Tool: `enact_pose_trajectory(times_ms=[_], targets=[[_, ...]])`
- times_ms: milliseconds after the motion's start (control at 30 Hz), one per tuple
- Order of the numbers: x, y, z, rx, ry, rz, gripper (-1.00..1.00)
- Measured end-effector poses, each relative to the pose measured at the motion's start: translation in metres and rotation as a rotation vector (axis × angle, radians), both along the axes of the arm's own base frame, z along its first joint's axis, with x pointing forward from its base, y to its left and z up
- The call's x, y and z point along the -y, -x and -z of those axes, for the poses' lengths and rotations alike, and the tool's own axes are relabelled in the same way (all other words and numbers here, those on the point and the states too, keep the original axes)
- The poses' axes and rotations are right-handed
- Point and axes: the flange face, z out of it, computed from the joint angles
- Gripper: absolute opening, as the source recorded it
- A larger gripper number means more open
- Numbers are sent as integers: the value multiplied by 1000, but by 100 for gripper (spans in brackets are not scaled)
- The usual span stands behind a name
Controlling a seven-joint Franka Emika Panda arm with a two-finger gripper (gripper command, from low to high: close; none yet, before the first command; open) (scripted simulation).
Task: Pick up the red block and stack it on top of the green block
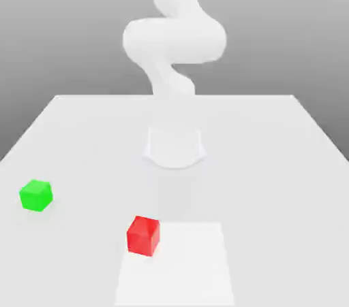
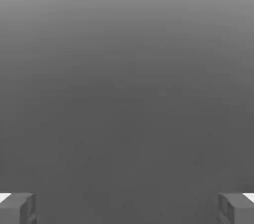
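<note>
Grey claw [image 2: 127,208] fingers stand wide apart, gripping nothing — red block [image 1: 143,235] and green block [image 1: 36,195] rest apart on the desk [image 1: 272,163], neither between its fingers.

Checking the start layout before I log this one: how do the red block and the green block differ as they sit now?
Colour: the red block is bright red, the green block bright green. Place: the red block sits nearer the camera, close to the table's middle; the green block lies farther back, towards the exterior view's left. The red block's edge meets a paler tabletop patch; the green block is clear of it. Both are small plain cubes of similar size, resting flat, apart, untouched.
</note>
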Motion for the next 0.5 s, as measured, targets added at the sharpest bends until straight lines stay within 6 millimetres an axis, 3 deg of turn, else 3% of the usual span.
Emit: enact_pose_trajectory(times_ms=[233, 367, 500], targets=[[23, -53, 123, -168, 105, -255, 0], [27, -67, 195, -257, 168, -404, 0], [29, -68, 266, -343, 232, -558, 0]])
